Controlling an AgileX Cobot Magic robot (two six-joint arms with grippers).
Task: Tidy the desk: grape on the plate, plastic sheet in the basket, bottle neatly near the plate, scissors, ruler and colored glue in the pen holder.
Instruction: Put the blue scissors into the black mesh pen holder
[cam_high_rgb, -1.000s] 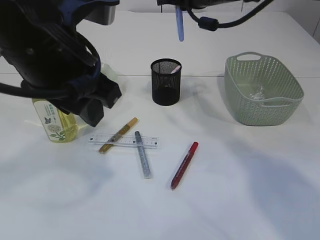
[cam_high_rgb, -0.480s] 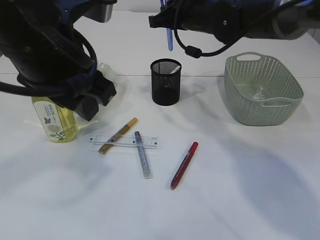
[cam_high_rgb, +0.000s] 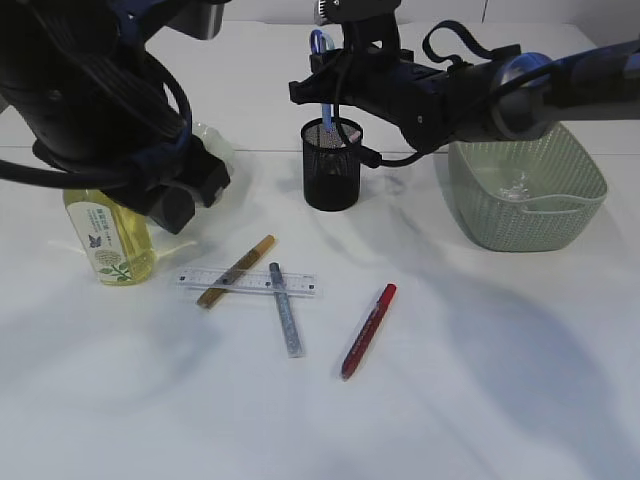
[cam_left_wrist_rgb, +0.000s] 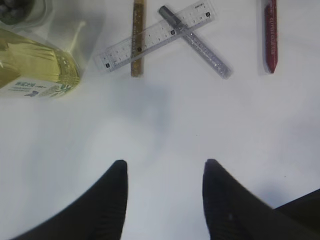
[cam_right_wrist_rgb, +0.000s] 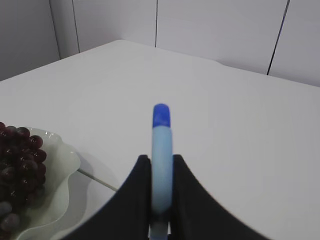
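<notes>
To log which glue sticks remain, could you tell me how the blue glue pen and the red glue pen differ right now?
The blue glue pen lies by the ruler, while the red glue pen lies apart from it. Both rest untouched on the table. Both are slim sticks.

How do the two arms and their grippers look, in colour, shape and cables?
Both arms are black and bulky, with blue trim near some joints. The right arm carries looping black cables along its top. The left arm has thick black cables curving over its body. The left gripper has two matte black fingers that taper to rounded tips, finely ribbed. The right gripper has similar black tapered fingers.
</notes>
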